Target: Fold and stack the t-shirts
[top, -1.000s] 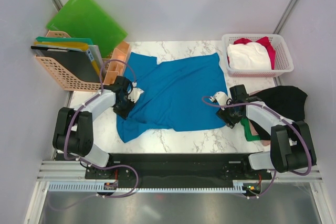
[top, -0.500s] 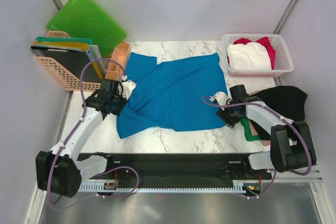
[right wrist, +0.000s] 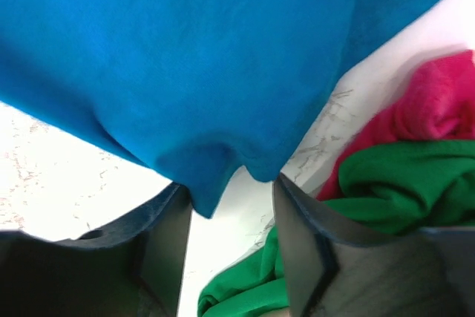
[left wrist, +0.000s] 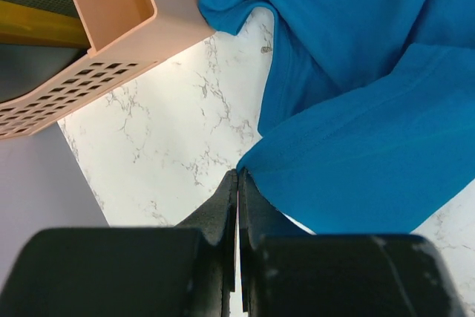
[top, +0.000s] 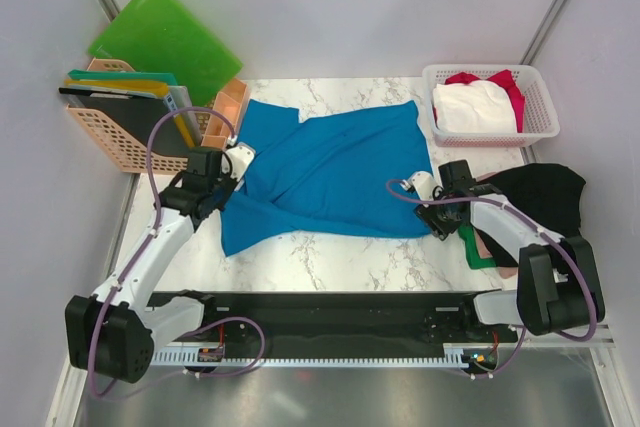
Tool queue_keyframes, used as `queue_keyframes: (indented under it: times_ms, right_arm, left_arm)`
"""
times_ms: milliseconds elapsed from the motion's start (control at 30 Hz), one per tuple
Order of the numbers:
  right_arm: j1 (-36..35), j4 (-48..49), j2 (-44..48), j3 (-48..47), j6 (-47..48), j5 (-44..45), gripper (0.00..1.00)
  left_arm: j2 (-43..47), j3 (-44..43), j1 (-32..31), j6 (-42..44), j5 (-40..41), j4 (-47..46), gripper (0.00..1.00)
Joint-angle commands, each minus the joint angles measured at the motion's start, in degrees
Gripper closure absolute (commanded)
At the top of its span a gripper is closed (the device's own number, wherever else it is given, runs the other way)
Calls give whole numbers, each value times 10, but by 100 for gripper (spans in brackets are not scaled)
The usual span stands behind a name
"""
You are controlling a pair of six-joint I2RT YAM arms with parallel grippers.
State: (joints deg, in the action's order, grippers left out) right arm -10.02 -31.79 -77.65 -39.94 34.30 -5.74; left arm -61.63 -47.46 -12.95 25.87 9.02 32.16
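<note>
Marble table (top: 340,257) carries everything, and the blue t-shirt (top: 330,172) lies spread and rumpled across its middle, between my two arms. Off the shirt's right edge a black t-shirt (top: 545,192) is heaped at the table's side, with a green t-shirt (right wrist: 386,176) and a pink-red t-shirt (right wrist: 430,109) bunched together close by. My left gripper (left wrist: 238,176) is clenched tight on a hem corner at the blue shirt's left edge, near the peach lattice bin (left wrist: 133,42). My right gripper (right wrist: 230,183) has its fingers apart, with a bunched fold of the blue shirt's right edge hanging loose between them.
</note>
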Motion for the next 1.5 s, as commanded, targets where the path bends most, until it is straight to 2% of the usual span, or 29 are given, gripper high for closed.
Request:
queue_keyframes:
  times_ms: [0,67,167,200,467,833,1267,1467]
  right_arm:
    - [-3,6,35,-23,-13,-16,50]
    - [-3,-3,36,-26,-13,-28,64]
    - [-3,-19,35,-34,-13,-40,99]
    - [-3,-21,36,-37,-13,-41,100]
    - [-3,-48,59,-53,-18,-49,100]
    - [-3,-81,61,-128,-27,-53,100]
    - [-3,-26,-15,-153,-39,-41,100]
    - [-2,13,-24,-160,-61,-29,100]
  left_arm:
    - [-14,-6,2,20,14,-36,98]
    - [-25,-5,1,21,13,-44,98]
    - [-36,-7,1,19,9,-52,98]
    - [-37,-10,2,19,7,-54,98]
    - [-54,-23,2,14,-2,-60,98]
    - [-51,-30,1,17,4,-104,98]
    - [-39,-34,1,15,11,-137,98]
    - [-31,-26,2,16,23,-192,98]
